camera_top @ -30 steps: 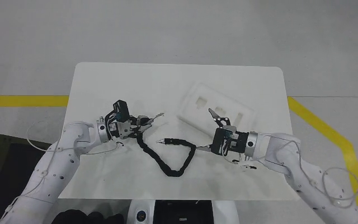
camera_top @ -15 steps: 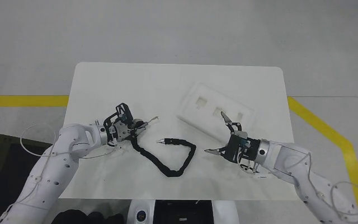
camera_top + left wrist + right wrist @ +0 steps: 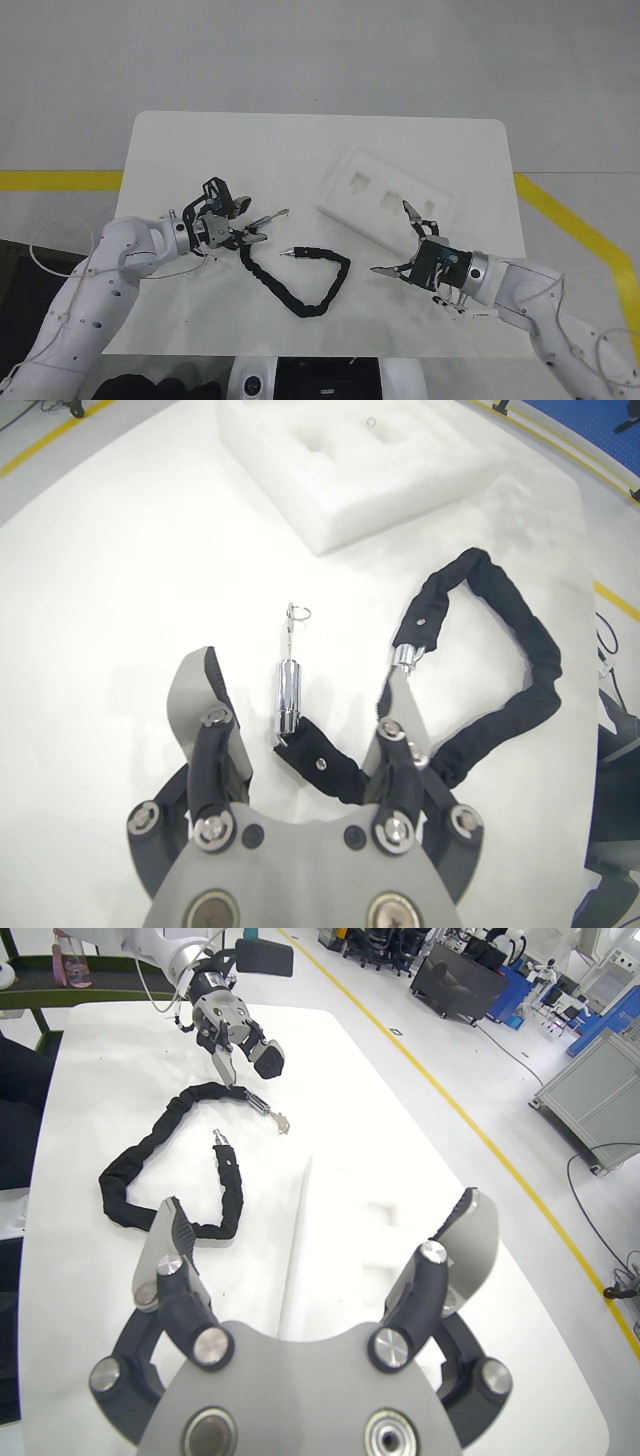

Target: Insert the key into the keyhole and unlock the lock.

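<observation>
The black sleeved chain (image 3: pixel 300 300) lies in a loop on the white table (image 3: pixel 200 140). Its chrome lock cylinder (image 3: pixel 287 700) rests flat with the key (image 3: pixel 291 635) stuck in its end. The chain's pin end (image 3: pixel 407 654) lies free, apart from the cylinder. My left gripper (image 3: pixel 297 667) is open, its fingers standing either side of the cylinder without touching it. My right gripper (image 3: pixel 322 1215) is open and holds nothing; it hovers over the table's right part, clear of the chain (image 3: pixel 150 1143). From there the left gripper (image 3: pixel 245 1060) and the key (image 3: pixel 280 1122) show farther off.
A white foam tray (image 3: pixel 390 190) with several recesses lies on the right half of the table, next to the right gripper. A yellow floor line (image 3: pixel 60 180) runs past both sides of the table.
The right gripper has drawn back from the chain towards the right front. The left gripper has let go of the lock end and backed off a little; cylinder and key now lie on the table.
</observation>
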